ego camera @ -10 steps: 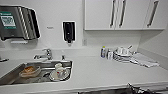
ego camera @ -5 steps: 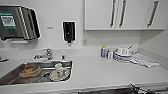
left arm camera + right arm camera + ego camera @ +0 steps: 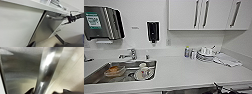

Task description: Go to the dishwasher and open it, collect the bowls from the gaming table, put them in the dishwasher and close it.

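The dishwasher has a stainless-steel front set under the white counter, between white cabinet fronts. Its bar handle runs along the top of the door and looms large in the right wrist view. My right gripper is at that handle and stands open, a dark fingertip on either side of the bar. My left gripper hangs low, some way off in front of the door. The gaming table and the bowls are out of view.
I face a white counter with a steel sink holding dishes, and a tap. Stacked plates and a cloth lie at the back right. Upper cabinets hang above. My dark arm reaches below the counter's front edge.
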You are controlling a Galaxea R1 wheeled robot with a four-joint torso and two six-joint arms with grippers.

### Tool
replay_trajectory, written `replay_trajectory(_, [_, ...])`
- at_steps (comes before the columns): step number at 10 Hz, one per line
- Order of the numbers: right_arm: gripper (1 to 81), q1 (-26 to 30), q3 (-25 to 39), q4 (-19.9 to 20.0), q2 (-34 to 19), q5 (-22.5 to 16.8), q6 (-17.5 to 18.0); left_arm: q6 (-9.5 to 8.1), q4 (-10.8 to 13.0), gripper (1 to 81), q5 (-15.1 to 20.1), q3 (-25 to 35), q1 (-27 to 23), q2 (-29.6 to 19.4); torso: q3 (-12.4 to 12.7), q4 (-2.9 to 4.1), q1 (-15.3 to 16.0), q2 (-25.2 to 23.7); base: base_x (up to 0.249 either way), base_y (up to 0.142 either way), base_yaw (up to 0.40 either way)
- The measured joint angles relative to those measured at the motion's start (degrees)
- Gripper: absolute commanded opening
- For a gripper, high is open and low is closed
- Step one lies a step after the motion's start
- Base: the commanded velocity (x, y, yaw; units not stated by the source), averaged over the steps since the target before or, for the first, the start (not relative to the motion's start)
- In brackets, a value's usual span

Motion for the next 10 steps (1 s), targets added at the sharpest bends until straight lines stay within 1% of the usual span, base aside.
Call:
replay_trajectory(1, [81.1,0.2,-0.9,0.0,0.9,-0.8,0.0,0.02,0.0,81.1,-0.1,0.0,-0.2,0.2,0.0,0.00,0.0,0.0,-0.066,0.000,0.000])
replay_trajectory(2, [81.1,0.6,-1.8,0.0,2.1,-0.7,0.3,0.02,0.0,81.1,-0.2,0.0,-0.5,0.3,0.0,0.00,0.1,0.1,-0.065,0.000,0.000])
replay_trajectory(4, [81.1,0.8,-2.2,-0.1,2.5,0.4,0.6,0.00,0.0,81.1,0.0,0.0,0.0,0.0,0.0,0.00,0.0,0.0,-0.065,0.000,0.000])
replay_trajectory(6, [81.1,1.1,-3.0,-0.1,3.2,1.1,0.7,0.02,0.0,81.1,-0.2,0.0,-0.4,0.2,0.0,0.00,0.1,0.0,0.000,0.000,0.000])
replay_trajectory(10, [81.1,1.0,-3.3,-0.1,3.5,0.9,0.3,0.02,0.0,81.1,-0.2,0.0,-0.3,0.2,0.0,0.00,0.0,0.0,0.000,0.000,0.000])
